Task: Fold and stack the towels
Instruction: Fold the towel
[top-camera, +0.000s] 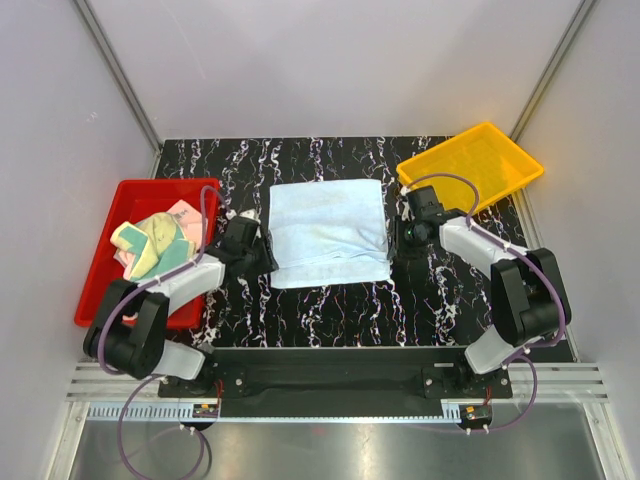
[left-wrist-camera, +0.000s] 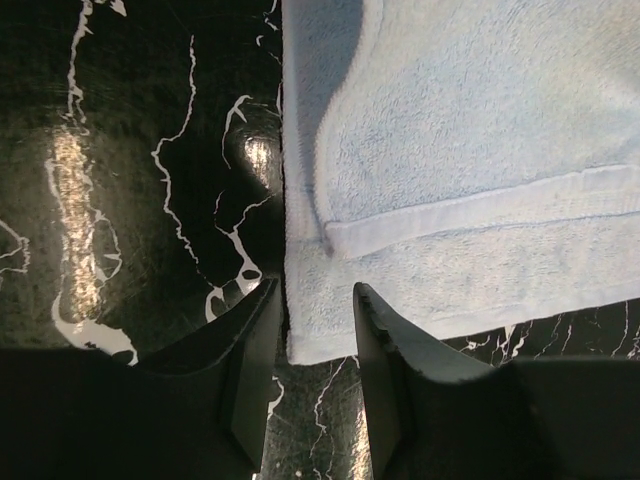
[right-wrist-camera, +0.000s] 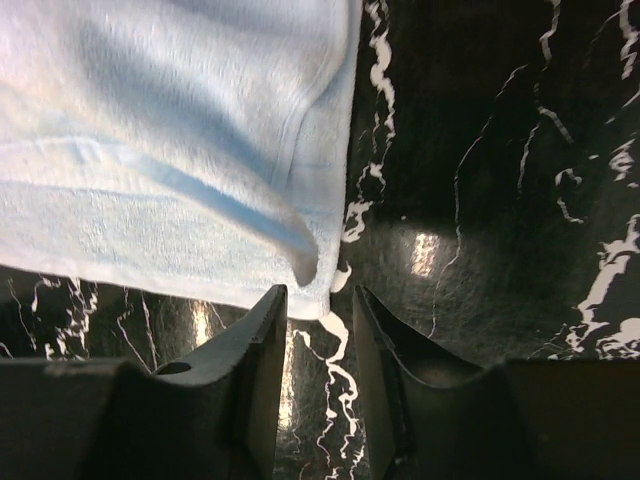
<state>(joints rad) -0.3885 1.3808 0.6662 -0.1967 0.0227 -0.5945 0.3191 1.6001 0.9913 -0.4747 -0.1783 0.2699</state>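
Note:
A light blue towel lies folded on the black marble table, its top layer stopping short of the near edge. My left gripper is open at the towel's left near corner, which lies between the fingers. My right gripper is open at the towel's right near corner, the corner just ahead of the fingertips. A crumpled heap of towels, yellow-green, peach-pink and grey-green, lies in the red tray.
A yellow tray stands tilted at the back right, by the right arm. The red tray sits at the left edge of the table. Grey walls close in the table at the back and sides.

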